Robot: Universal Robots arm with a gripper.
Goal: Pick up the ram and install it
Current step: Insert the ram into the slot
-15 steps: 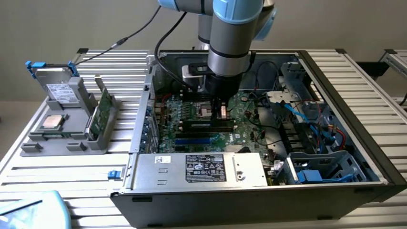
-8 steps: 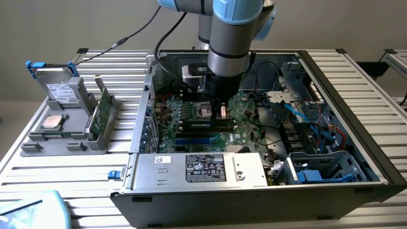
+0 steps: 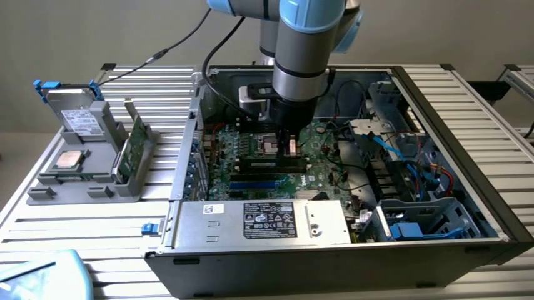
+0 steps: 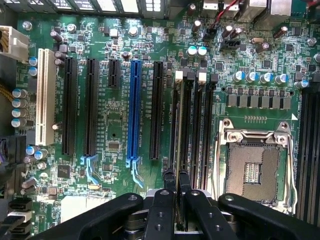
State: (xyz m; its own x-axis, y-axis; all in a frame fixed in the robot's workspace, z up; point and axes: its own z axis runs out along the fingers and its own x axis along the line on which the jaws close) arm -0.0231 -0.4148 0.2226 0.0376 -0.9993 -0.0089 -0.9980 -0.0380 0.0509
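My gripper reaches down into the open computer case, over the motherboard. In the wrist view its two black fingertips stand close together, shut on the ram. The ram shows edge-on as a thin strip. It runs lengthwise along the first of the black memory slots, beside the empty processor socket. I cannot tell whether the ram sits in the slot or just above it.
A grey holder left of the case carries a standing green board, a square processor chip and a drive. Inside the case are a silver power supply, blue cables and expansion slots.
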